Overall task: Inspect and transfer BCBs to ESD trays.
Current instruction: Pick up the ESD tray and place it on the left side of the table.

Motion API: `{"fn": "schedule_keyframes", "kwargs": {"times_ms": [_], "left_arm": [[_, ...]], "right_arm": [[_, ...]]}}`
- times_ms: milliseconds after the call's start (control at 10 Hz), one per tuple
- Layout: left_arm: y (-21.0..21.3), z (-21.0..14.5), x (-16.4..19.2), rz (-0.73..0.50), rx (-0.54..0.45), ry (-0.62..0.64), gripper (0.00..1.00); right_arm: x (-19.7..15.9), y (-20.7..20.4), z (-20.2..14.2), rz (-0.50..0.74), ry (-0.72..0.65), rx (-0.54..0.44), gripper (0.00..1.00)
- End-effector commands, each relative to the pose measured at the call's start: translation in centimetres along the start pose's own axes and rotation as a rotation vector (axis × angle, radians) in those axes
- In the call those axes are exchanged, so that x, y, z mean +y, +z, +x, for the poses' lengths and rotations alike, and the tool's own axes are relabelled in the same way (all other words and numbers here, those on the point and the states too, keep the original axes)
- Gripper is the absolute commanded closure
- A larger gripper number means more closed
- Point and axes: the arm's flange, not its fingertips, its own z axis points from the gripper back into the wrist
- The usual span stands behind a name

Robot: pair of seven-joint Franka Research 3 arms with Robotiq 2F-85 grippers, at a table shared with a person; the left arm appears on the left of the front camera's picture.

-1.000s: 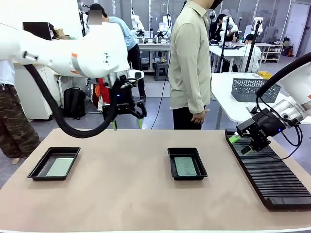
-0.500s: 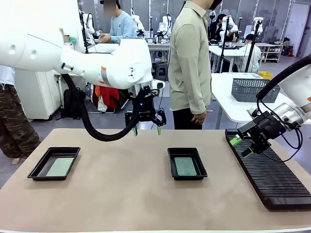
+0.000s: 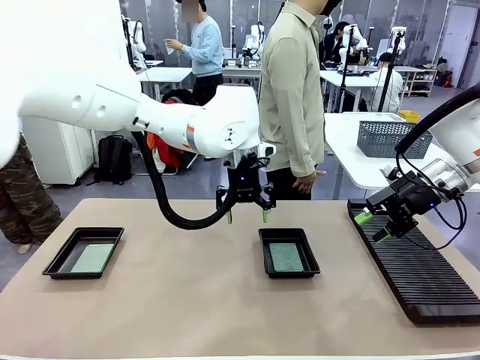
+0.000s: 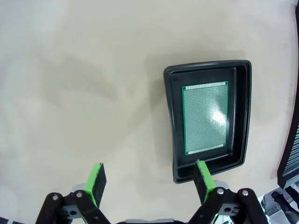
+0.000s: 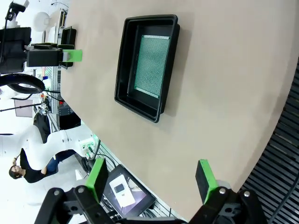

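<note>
At the left of the beige bench (image 3: 187, 300), 1 shallow black plastic ESD tray (image 3: 60, 259) with a flared rim holds a pale grey-green flat rectangular BCB (image 3: 93, 258), well apart from both arms.

Near the middle, the left arm's black tool with green pads (image 3: 246, 216) hangs above the bench, its jaws spread wide and holding nothing. It sits just left of and behind the second black ESD tray (image 3: 263, 255), where a green perforated BCB (image 3: 286, 256) lies flat on the floor. In the left wrist view 1 pad already overlaps that tray's near rim (image 4: 187, 175). If the tool descends from here, I judge a finger could land on the rim and tip or shove the tray, since the jaws are not centred over the board (image 4: 206, 117). The board lies flush and close to the tray walls, so getting a finger under its edge looks hard; it might scrape or slip.

At the right, the right arm's tool (image 3: 371, 225) hovers open and empty over the far end of the long black ribbed rack (image 3: 420, 277). A careless swing there could strike the ribs.

No brand, label or writing is legible on the trays or boards, though the boards are small in the front view.
</note>
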Motion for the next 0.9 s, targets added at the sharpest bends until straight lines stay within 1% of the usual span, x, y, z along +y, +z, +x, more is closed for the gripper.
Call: {"fn": "schedule_keyframes", "kwargs": {"times_ms": [0, 200, 500, 800], "left_arm": [[-1.5, 0.3, -1.3, 0.028, -0.042, 0.027, 0.00], [-3.3, 0.5, -2.3, 0.038, -0.054, 0.034, 0.00], [-5.8, 0.7, -3.9, 0.017, -0.052, 0.059, 0.00], [-8.2, 0.3, -4.1, 0.040, -0.041, 0.124, 0.00]], "right_arm": [[0.2, 0.2, 0.0, 0.002, -0.007, -0.005, 0.00], [0.2, 0.2, 0.0, 0.002, -0.007, -0.005, 0.00], [0.2, 0.2, 0.0, 0.002, -0.007, -0.005, 0.00], [0.2, 0.2, 0.0, 0.002, -0.007, -0.005, 0.00]]}}
